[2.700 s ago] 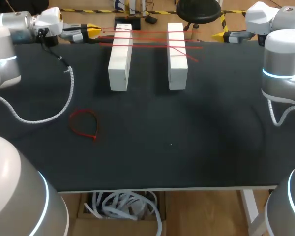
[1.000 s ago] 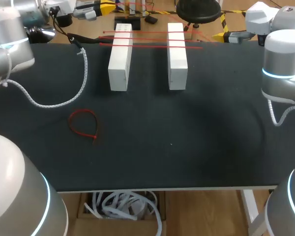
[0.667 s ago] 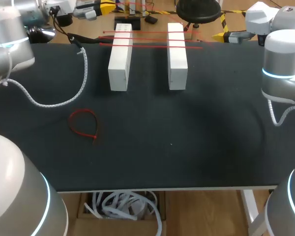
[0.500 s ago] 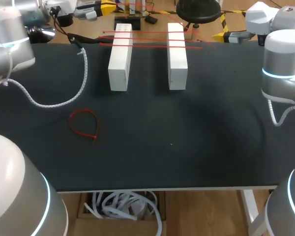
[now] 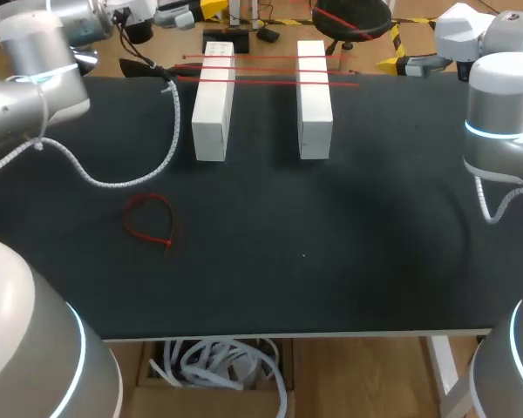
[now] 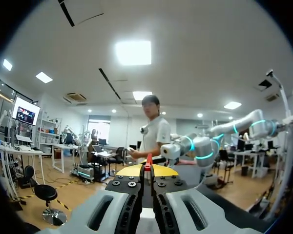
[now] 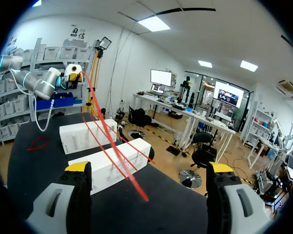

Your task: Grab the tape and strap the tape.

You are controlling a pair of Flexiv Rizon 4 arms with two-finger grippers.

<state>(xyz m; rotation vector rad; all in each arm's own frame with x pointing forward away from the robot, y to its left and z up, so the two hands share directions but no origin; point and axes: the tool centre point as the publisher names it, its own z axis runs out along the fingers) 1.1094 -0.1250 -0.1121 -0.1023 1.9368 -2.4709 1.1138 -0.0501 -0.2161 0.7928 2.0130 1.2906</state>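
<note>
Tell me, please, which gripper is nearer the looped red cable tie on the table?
Left. The left gripper sits beyond the far edge on the looped red cable tie's side, the right gripper at the opposite corner.

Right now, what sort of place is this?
Probably a robotics lab test bench. The left arm and the right arm flank a black table that holds two white blocks bridged by straight red ties.

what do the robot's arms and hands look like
The left arm and right arm are silver-grey rounded segments with glowing cyan rings. A white spiral-wrapped cable runs off the left one. The left hand and right hand are pale grey with yellow tips.
</note>
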